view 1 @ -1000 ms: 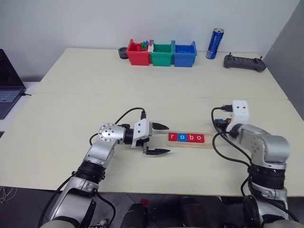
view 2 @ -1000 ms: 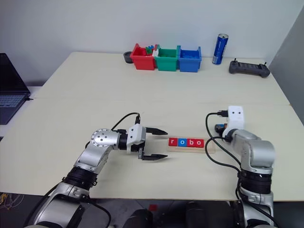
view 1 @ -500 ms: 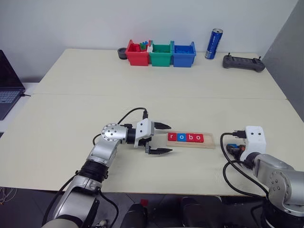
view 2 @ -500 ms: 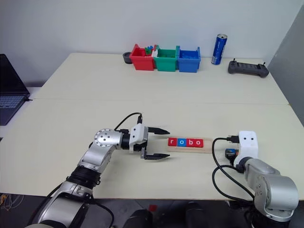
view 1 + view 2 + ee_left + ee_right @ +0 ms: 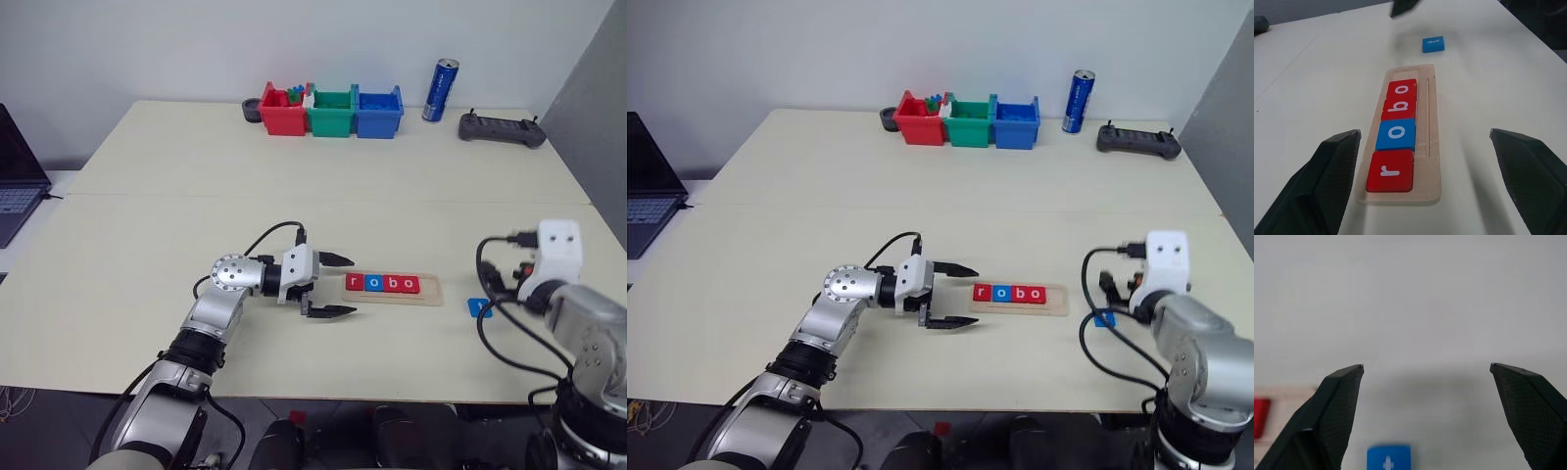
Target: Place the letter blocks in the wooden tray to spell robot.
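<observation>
Low in the frame, the left gripper (image 5: 335, 286) is hovering spread beside the wooden tray (image 5: 432, 291), which is carrying four letter blocks (image 5: 383, 284); at lower right, the right gripper (image 5: 1425, 382) is gaping over the blue t block (image 5: 479, 306)

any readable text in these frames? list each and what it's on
"r" on the red block at the wooden tray's near end.
"o" on the blue block next to it.
"b" on the red block after that.
"o" on the last red block in the tray.
"t" on the loose blue block on the table.
Blue can: print unreadable.
</observation>
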{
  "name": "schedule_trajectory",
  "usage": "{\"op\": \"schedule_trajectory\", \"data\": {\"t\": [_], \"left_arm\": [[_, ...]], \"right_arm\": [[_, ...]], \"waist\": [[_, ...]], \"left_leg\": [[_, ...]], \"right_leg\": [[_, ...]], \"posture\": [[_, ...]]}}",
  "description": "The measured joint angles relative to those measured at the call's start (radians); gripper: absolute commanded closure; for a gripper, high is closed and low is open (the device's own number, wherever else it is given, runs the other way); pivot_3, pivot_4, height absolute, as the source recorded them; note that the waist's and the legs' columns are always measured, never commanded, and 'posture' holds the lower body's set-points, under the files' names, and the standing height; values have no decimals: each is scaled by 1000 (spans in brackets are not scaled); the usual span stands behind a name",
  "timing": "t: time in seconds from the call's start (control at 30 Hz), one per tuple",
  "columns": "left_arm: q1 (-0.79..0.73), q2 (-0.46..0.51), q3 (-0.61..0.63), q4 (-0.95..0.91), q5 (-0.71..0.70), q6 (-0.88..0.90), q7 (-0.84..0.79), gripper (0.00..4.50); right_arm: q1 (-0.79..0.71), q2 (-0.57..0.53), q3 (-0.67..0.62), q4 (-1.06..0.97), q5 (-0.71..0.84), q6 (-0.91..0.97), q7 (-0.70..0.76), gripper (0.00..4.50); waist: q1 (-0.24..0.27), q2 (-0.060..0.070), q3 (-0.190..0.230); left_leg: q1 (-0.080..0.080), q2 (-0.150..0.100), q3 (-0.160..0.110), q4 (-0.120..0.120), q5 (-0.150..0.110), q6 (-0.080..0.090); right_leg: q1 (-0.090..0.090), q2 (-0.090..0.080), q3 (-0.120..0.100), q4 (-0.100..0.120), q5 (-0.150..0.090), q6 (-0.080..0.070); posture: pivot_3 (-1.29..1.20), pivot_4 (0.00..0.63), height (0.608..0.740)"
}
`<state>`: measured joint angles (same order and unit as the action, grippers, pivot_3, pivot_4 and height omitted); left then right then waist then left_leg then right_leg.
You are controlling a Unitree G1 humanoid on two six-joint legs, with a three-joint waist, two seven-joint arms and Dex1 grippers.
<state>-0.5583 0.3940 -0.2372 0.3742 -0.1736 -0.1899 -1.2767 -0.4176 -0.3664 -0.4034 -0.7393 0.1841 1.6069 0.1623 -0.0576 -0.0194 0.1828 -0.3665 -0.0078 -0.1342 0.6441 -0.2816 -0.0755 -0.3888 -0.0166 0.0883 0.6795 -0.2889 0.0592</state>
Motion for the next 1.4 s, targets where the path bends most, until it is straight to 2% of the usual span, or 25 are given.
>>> {"op": "schedule_trajectory", "data": {"t": [0.1,0.17,0.3,0.37,0.47,0.6,0.67,0.77,0.97,1.27,1.37,1.4], "left_arm": [[0,-7,-1,14,2,-13,1,0],[-2,-12,-4,16,4,-16,1,0],[-3,-11,-5,24,6,-21,-1,0],[-7,-7,-4,36,7,-30,-1,0],[-24,-9,-5,51,9,-36,0,0],[-22,-13,-5,51,13,-37,0,0],[-18,-19,-12,49,15,-37,-1,0],[-7,-22,-13,46,16,-37,-1,0],[-5,-14,-13,36,16,-37,-5,0],[-3,-2,-13,19,16,-31,-12,0],[-2,-1,-13,16,16,-27,-12,0],[-2,-1,-13,14,16,-26,-12,0]], "right_arm": [[-44,-40,17,20,21,-3,29,30],[-7,-108,49,39,48,-78,95,30],[284,-383,138,158,104,-549,480,30],[366,-466,141,238,121,-797,689,30],[423,-568,124,411,132,-1135,946,30],[402,-640,144,643,105,-1414,1124,30],[363,-648,194,728,75,-1550,1178,30],[312,-643,263,820,49,-1652,1216,30],[210,-625,344,950,18,-1713,1223,30],[189,-591,399,1055,-7,-1744,1226,30],[150,-576,415,1094,-11,-1749,1216,584],[139,-571,419,1108,-16,-1749,1212,895]], "waist": [[1,0,0],[2,0,0],[19,0,0],[17,-1,1],[10,-2,1],[1,-2,2],[-2,-2,2],[-2,-2,2],[4,-2,2],[5,-2,2],[3,-2,2],[3,-2,2]], "left_leg": [[-1,-1,0,0,0,0],[-1,-1,0,0,0,0],[-4,-2,1,1,-2,3],[-4,-2,2,2,-2,4],[0,-1,3,2,-2,4],[2,-1,3,2,-2,4],[3,-1,3,2,-2,4],[2,-1,3,2,-2,4],[2,-1,2,2,-2,4],[2,-1,3,2,-2,4],[2,-1,3,2,-2,4],[2,-1,3,3,-2,4]], "right_leg": [[0,-1,0,-1,0,0],[0,-1,0,-2,0,0],[0,-3,-2,-7,0,1],[1,-3,-1,-7,0,1],[3,-2,0,-6,0,1],[4,-2,1,-5,0,1],[4,-1,1,-4,0,1],[4,-1,1,-3,0,1],[4,-2,1,-3,0,1],[4,-2,2,-3,0,1],[4,-2,2,-2,0,1],[4,-2,2,-2,0,1]], "posture": [[0,150,740],[0,150,740],[0,150,740],[0,150,740],[0,150,740],[0,150,740],[0,150,740],[0,150,740],[0,150,740],[0,150,740],[0,150,740],[0,150,740]]}}
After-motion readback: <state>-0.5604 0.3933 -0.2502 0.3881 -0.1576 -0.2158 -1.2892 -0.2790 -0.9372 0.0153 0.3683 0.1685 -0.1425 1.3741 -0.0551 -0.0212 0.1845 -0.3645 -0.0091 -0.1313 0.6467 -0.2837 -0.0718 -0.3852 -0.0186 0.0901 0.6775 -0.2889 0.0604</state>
